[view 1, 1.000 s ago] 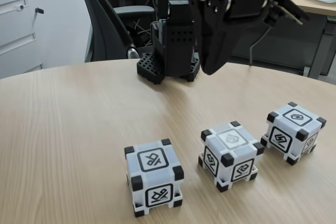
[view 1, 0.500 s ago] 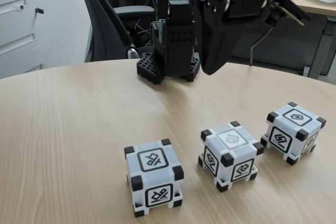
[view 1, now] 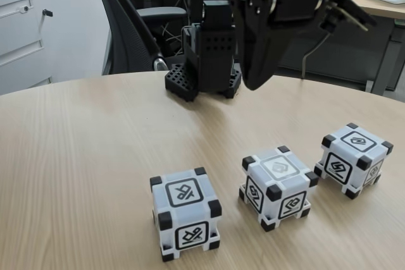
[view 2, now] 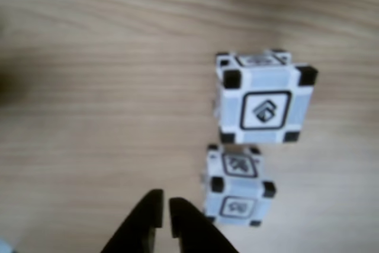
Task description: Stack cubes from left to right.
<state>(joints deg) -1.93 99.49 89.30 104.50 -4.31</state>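
Nothing moved: claw nearly closed above three unstacked cubes.

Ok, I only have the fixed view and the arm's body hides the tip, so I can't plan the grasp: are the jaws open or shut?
Observer: In the other view the gripper has its jaws all but shut, with only a thin gap.
Operator: Anything held?
Observer: No, nothing is between them; they hang over bare table.
Operator: What's closest to them there?
Observer: The nearest cube lies just right of the jaws in that view, apart from them, with a second cube beyond it.
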